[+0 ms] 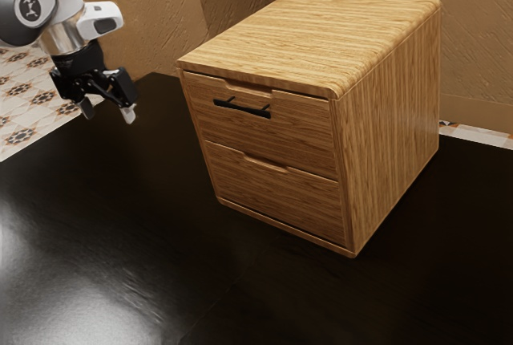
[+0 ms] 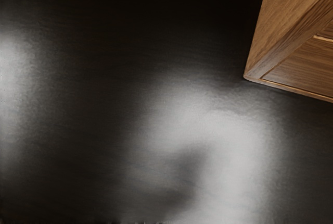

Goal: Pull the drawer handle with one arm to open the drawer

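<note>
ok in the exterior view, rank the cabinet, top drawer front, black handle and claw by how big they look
1. cabinet
2. top drawer front
3. claw
4. black handle. The claw looks bulkier.

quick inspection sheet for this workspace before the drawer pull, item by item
surface: glossy black table, bright glare patches
job's things: wooden cabinet with two drawers, both look shut; black handle on the top drawer
clutter: nothing seen
grippers: gripper open, holding nothing, to the exterior view's left of the handle and apart from it
cables: nothing seen
surroundings: brown walls, patterned tile floor
</note>
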You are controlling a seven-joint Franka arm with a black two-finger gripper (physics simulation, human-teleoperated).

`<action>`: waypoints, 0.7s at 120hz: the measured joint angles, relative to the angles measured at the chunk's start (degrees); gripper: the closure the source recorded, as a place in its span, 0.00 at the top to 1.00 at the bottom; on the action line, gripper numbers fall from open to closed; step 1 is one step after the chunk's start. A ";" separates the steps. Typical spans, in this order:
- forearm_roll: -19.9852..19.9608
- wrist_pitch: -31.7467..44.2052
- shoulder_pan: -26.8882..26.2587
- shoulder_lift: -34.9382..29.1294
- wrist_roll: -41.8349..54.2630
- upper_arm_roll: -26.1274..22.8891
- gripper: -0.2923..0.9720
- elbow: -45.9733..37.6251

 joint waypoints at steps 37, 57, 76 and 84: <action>-1.22 -0.37 -0.49 -0.21 0.22 0.26 0.77 1.86; 1.09 -1.42 -0.10 -3.86 -0.29 -0.44 0.77 7.38; 1.80 -4.57 -1.80 -4.47 -0.57 -0.53 0.77 7.97; 1.77 -5.38 -3.24 -4.33 -0.66 -0.36 0.77 7.95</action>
